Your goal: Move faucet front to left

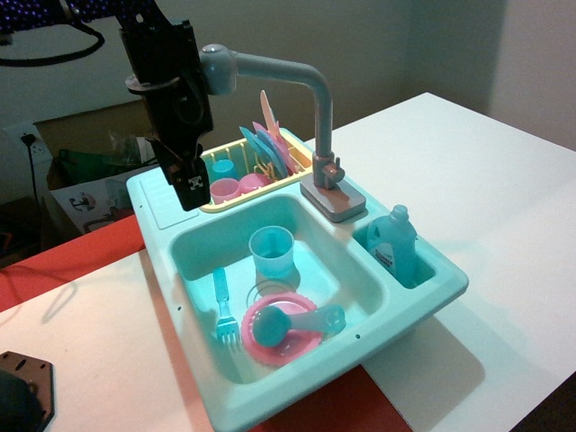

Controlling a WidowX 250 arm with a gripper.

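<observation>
The grey-blue faucet stands on its grey base at the back right rim of the teal toy sink. Its upright pipe rises to a long horizontal spout that points left, and its rounded tip lies against the black arm. My gripper hangs below the tip, pointing down over the sink's back left rim next to the yellow rack. Its black fingers overlap in this view, and nothing shows between them.
A yellow dish rack with plates and cups sits behind the basin. In the basin are a teal cup, a fork and a pink plate with a teal scoop. A blue soap bottle stands in the right compartment. Under the sink lies a red cloth on the white table.
</observation>
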